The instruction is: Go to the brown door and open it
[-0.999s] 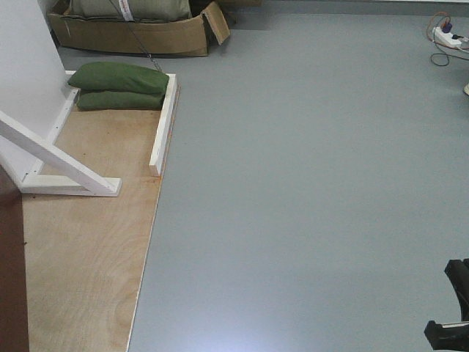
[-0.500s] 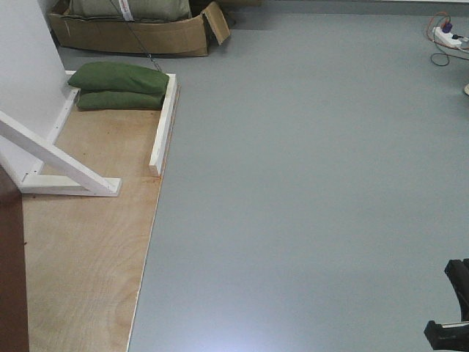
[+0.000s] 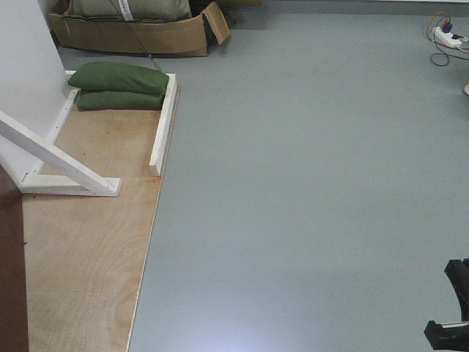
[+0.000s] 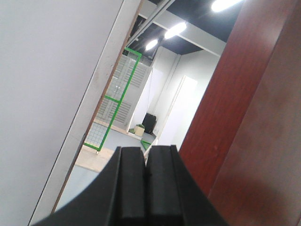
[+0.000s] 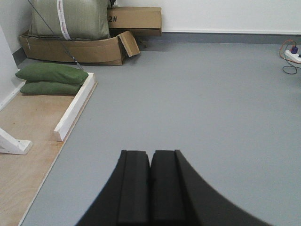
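Observation:
The brown door (image 4: 254, 117) fills the right side of the left wrist view as a glossy reddish-brown panel, tilted in the frame. Its handle and keys are out of view. My left gripper (image 4: 146, 153) is shut with nothing in it and sits just left of the door's edge. It points into the gap between the door and a white wall panel (image 4: 51, 94). In the front view only a dark brown strip of the door (image 3: 11, 279) shows at the lower left. My right gripper (image 5: 150, 155) is shut and empty over grey floor.
A plywood floor board (image 3: 88, 257) lies at the left with a white wooden brace (image 3: 58, 165) and white edging (image 3: 164, 125). Green sandbags (image 3: 121, 86) and a cardboard box (image 3: 139, 33) sit behind it. A power strip with cables (image 3: 445, 37) lies far right. Grey floor (image 3: 308, 183) spreads to the right.

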You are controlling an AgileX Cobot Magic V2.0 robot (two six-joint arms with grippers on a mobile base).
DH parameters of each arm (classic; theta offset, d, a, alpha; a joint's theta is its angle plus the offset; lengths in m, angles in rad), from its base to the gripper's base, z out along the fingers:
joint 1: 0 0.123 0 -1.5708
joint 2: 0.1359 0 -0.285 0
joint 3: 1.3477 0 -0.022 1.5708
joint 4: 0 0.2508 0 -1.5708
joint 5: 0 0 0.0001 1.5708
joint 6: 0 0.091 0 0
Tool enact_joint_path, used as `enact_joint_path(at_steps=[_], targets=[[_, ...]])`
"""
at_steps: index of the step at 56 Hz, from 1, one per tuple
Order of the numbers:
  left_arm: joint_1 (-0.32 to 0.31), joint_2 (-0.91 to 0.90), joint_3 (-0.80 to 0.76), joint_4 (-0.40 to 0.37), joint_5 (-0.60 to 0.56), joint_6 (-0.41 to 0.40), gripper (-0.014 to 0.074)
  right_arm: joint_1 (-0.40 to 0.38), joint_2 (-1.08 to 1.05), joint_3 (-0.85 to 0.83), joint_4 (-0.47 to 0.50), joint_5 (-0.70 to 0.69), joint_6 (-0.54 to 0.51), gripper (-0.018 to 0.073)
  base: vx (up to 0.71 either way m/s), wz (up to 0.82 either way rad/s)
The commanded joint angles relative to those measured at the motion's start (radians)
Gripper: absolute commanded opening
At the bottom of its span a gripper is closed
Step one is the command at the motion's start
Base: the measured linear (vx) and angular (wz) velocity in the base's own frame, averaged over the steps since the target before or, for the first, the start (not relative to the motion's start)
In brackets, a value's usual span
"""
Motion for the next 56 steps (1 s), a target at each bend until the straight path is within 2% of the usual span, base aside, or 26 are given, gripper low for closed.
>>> enact_joint_path(at_steps=[1, 8, 14, 29, 44, 56], targets=[[0.002, 0.026, -0.033, 0.096, -0.124, 0.003, -0.0006, 0.001, -0.006, 0.004, -0.003, -0.080, -0.008, 0.0000, 0.00, 0.00], [0.016, 0.049, -0.033, 0.101, -0.124, 0.035, -0.0006, 0.001, -0.006, 0.004, -0.003, -0.080, -0.008, 0.0000, 0.00, 0.00], [0.060, 0.064, -0.033, 0.100, -0.124, 0.062, -0.0006, 0.001, -0.006, 0.004, -0.003, -0.080, -0.008, 0.0000, 0.00, 0.00], [0.167, 0.063, -0.032, 0.095, -0.124, 0.061, -0.0006, 0.001, -0.006, 0.004, -0.003, -0.080, -0.008, 0.0000, 0.00, 0.00], [0.264, 0.107, -0.032, 0.019, -0.124, 0.061, -0.0006, 0.001, -0.006, 0.003, -0.003, -0.077, -0.008, 0.0000, 0.00, 0.00], [0.367, 0.156, -0.032, 0.003, -0.124, 0.061, -0.0006, 0.001, -0.006, 0.003, -0.003, -0.077, -0.008, 0.0000, 0.00, 0.00]])
